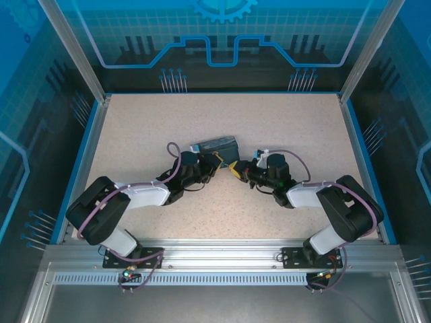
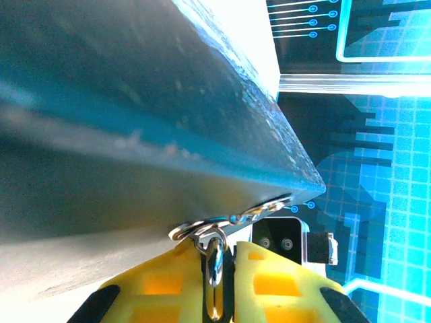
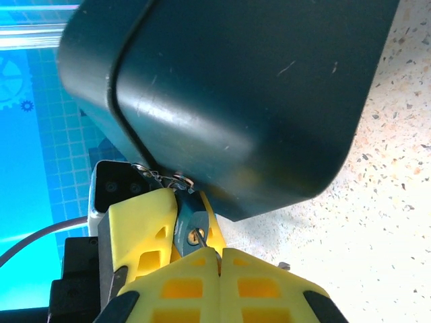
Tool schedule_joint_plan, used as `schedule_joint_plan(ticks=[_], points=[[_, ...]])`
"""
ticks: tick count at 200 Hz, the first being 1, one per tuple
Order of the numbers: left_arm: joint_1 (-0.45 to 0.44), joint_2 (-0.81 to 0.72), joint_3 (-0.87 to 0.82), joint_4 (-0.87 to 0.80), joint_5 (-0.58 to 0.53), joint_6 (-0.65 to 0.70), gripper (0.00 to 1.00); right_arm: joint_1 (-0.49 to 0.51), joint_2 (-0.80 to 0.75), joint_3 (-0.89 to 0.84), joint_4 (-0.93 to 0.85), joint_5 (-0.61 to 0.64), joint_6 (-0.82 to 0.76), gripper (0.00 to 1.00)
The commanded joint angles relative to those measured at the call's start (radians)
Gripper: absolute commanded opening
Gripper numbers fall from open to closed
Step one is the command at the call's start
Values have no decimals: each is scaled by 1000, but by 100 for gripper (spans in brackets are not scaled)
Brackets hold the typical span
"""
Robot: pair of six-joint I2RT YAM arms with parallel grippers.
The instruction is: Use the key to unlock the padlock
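Clenched in the yellow right pincer (image 3: 219, 256), the tiny dark grey metal key (image 3: 205, 249) is held at the small grey-blue padlock (image 3: 188, 227), whose body is gripped by the left pincer (image 2: 219, 250). Turned off-axis, the key could be bent or dropped.

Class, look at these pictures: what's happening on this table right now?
Two robot arms meet at a dark blue painted box in the middle of the speckled beige table. The left hand is shut on a small padlock's body at the box's lower edge. The right hand is shut on a small dark grey metal key; whether it sits in a lock is hidden.
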State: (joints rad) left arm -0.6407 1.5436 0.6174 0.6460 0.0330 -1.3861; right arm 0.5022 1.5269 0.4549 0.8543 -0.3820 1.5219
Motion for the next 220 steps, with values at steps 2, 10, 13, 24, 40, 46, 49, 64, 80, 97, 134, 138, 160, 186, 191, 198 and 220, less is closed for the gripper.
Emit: schedule_joint_plan(ticks=[2, 10, 13, 24, 40, 46, 49, 64, 80, 97, 134, 138, 160, 186, 191, 198, 220], points=[[-10, -20, -4, 64, 40, -21, 0, -19, -46, -14, -27, 19, -13, 0], [-9, -19, -4, 67, 39, -23, 0, -19, -52, -18, -32, 22, -15, 0], [-10, -17, -4, 68, 39, -22, 0, -19, -54, -19, -33, 23, -15, 0], [-9, -17, -4, 69, 39, -24, 0, -19, -58, -24, -32, 23, -13, 0], [-9, -10, -4, 79, 39, -30, 0, -16, -64, -27, -37, 25, -11, 0], [-9, -8, -4, 80, 39, -33, 0, -13, -67, -28, -44, 29, -12, 0], [-10, -7, -4, 82, 39, -34, 0, -12, -69, -28, -48, 30, -11, 0], [-10, -5, -4, 89, 38, -36, 0, -7, -75, -31, -62, 41, -9, 0], [-9, -7, -1, 88, 38, -36, 0, 1, -77, -31, -69, 52, -6, 0], [-9, -9, 0, 85, 39, -36, 0, 10, -76, -25, -76, 60, -4, 0], [-9, -14, 1, 76, 42, -32, 0, 13, -68, -9, -75, 66, -2, 0], [-10, -13, 1, 76, 42, -33, 0, 14, -67, -7, -75, 65, -2, 0], [-10, -15, -1, 76, 42, -32, 0, 13, -61, 8, -75, 63, -3, 0], [-10, -13, 1, 78, 42, -33, 0, 12, -56, 16, -75, 60, -1, 0], [-10, -13, 2, 78, 43, -32, 0, 13, -54, 17, -72, 60, -2, 0], [-10, -11, 2, 78, 42, -33, 0, 13, -54, 18, -72, 60, -2, 0], [-10, -8, 4, 79, 44, -30, 0, 13, -57, 16, -75, 62, -2, 0]])
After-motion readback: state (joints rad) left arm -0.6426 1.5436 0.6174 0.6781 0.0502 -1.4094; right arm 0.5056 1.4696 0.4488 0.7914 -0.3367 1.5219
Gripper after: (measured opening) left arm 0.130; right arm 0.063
